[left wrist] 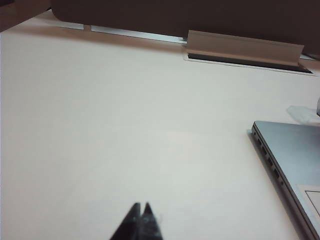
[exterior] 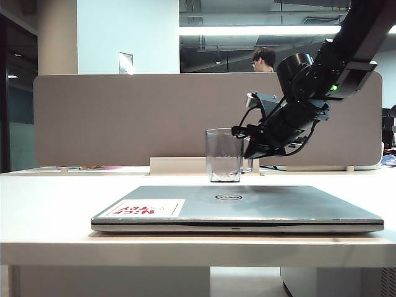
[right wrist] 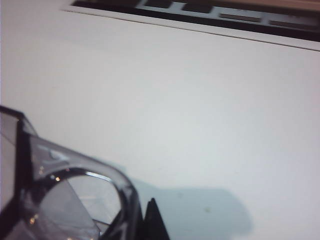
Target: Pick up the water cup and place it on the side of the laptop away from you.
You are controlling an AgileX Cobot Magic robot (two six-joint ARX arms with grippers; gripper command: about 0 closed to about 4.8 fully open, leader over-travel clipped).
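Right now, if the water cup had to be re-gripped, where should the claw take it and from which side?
Judging by shape, take the water cup at its handle side, coming from the right of the exterior view, as the right claw holds it now. The walls are clear and squarish; the handle gives thin fingers purchase. The left claw is shut, away from it.

The water cup [right wrist: 65,200] is cut off at seven o'clock in the right wrist view; its base behind the laptop [exterior: 238,207] is visible in the exterior view.
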